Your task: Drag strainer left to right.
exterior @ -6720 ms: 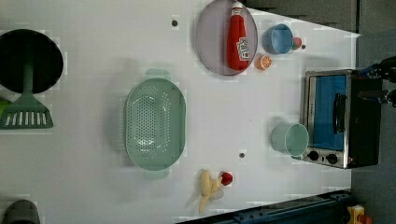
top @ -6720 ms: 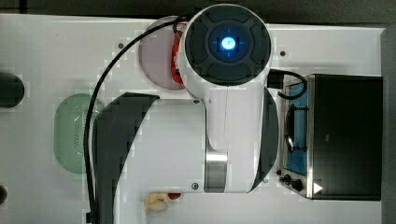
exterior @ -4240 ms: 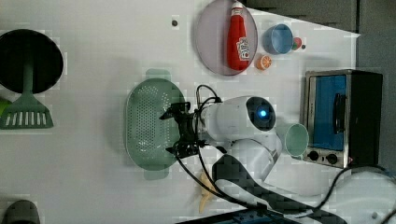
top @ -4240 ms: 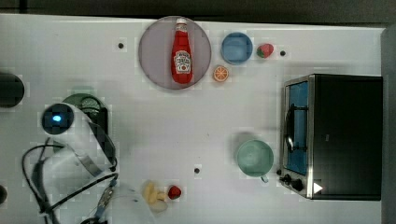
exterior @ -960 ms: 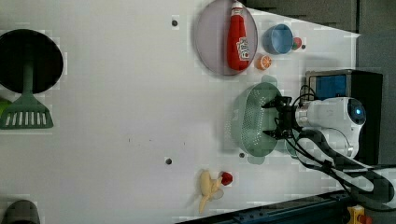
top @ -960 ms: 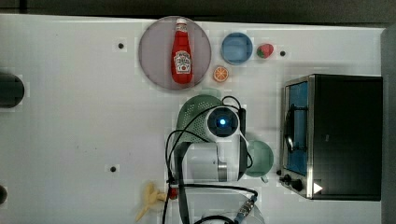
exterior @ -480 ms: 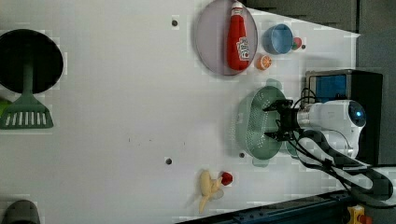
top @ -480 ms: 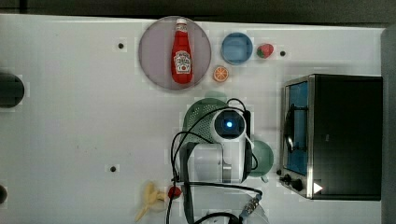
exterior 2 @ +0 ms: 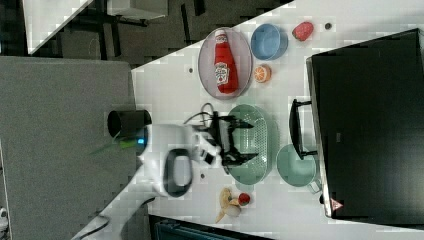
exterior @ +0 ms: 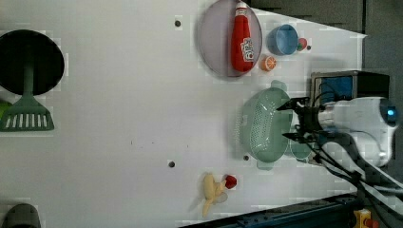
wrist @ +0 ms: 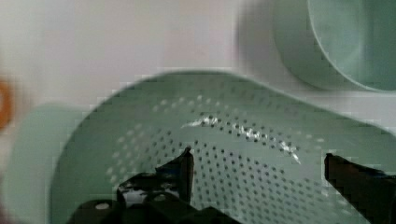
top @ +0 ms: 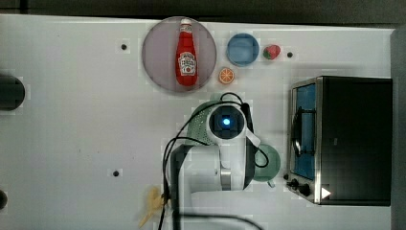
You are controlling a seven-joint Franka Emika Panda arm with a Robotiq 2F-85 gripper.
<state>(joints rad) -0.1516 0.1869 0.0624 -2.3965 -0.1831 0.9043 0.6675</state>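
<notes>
The strainer [exterior: 264, 124], earlier at the left view's centre left, is now lying at centre right, and the gripper [exterior: 287, 121] is lifting away, fingers spread.

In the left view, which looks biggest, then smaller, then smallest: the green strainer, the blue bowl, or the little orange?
1. The strainer looks biggest.
2. The blue bowl is next.
3. The orange looks smallest.
</notes>
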